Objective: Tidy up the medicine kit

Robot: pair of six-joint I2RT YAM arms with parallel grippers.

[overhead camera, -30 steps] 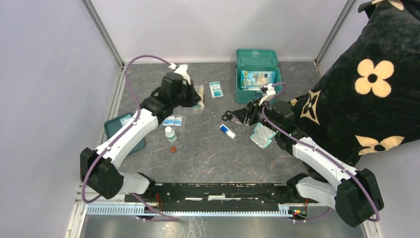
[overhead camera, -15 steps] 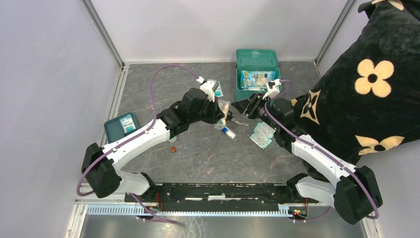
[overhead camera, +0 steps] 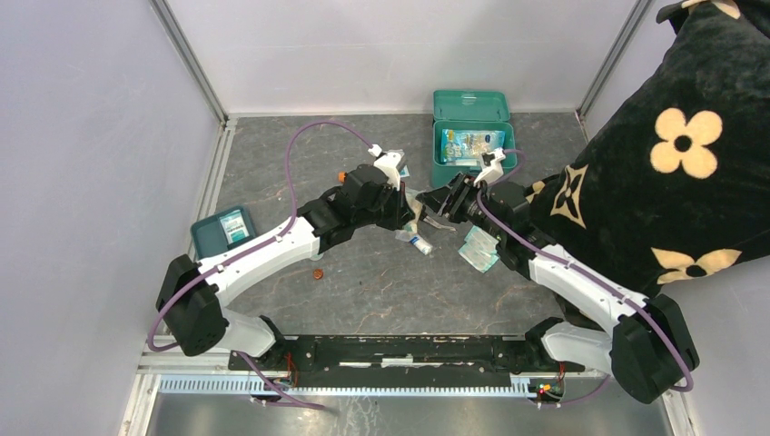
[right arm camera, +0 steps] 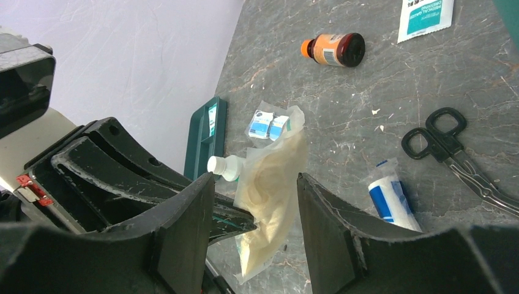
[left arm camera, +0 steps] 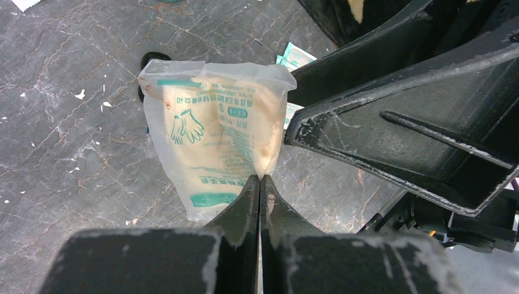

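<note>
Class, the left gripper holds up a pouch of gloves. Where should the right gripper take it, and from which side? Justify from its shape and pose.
Probably best to pinch the free end of the glove pouch, opposite the edge clamped in the shut left gripper, closing on its flat faces. It is thin and floppy, and the open right gripper straddles it head-on.

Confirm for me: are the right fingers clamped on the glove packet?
No, the right fingers stand open with the glove packet between them, and only the left fingers pinch it.
</note>
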